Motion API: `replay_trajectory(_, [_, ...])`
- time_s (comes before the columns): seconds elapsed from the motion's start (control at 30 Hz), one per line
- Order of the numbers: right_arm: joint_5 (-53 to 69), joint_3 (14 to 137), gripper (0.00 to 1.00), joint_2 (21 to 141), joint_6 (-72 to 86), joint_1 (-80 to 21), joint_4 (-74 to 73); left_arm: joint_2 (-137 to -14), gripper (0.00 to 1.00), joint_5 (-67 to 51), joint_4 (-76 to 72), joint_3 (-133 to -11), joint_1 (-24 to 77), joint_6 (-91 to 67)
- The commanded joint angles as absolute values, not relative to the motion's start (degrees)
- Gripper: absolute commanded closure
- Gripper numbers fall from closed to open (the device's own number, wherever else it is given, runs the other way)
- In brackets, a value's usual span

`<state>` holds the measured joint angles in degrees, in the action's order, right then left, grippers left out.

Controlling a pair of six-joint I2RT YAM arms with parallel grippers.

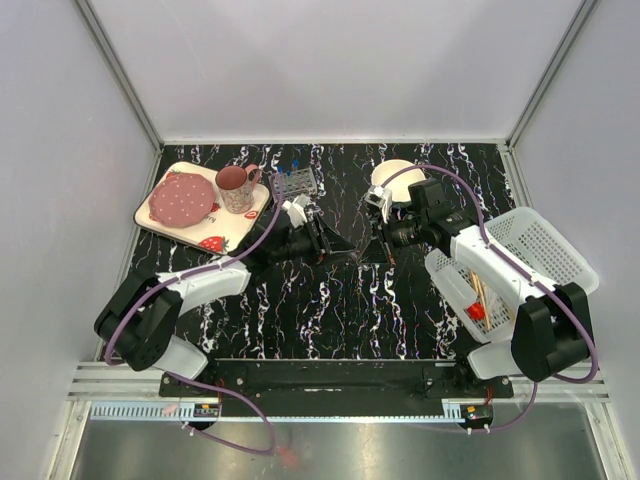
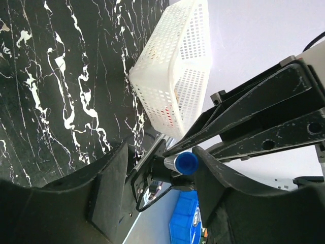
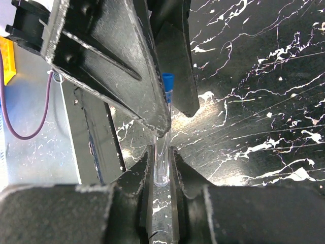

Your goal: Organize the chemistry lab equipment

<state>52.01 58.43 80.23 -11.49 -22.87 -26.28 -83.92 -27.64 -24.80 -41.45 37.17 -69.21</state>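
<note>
My right gripper (image 3: 162, 152) is shut on the round bottom end of a thin clear blue-capped tube (image 3: 164, 127) and holds it above the dark marbled table. The tube's blue cap (image 2: 186, 162) lies between the spread fingers of my left gripper (image 2: 162, 170), against one finger. The left jaws stand wide apart around it. In the top view the two grippers meet tip to tip at the table's middle, left gripper (image 1: 338, 246) and right gripper (image 1: 384, 248). A small tube rack (image 1: 296, 183) holding blue-capped tubes stands behind the left gripper.
A white perforated basket (image 1: 545, 245) at the right holds tan wooden sticks (image 1: 478, 290) and a red-tipped piece (image 1: 476, 312); the basket also shows in the left wrist view (image 2: 172, 66). A tray (image 1: 228, 235) at the back left bears a pink mug (image 1: 236, 188) and a dotted plate (image 1: 182, 200). A cream bowl (image 1: 392, 176) sits behind the right gripper.
</note>
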Motion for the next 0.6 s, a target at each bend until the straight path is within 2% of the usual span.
replay_trajectory(0.0, [54.5,58.8,0.98,78.1,-12.9,-23.0,-25.8,-82.5,0.46,-25.2,-22.2,-45.7,38.0,-66.2])
replay_trajectory(0.47, [55.6,59.2,0.98,78.8,-13.5,-23.0,-26.3,-78.9,0.64,-25.3,-14.5,-46.7,38.2,-61.2])
replay_trajectory(0.57, [55.6,59.2,0.98,79.2,-13.8,-23.0,-26.5,-78.7,0.71,-26.0,-14.4,-46.9,38.2,-61.1])
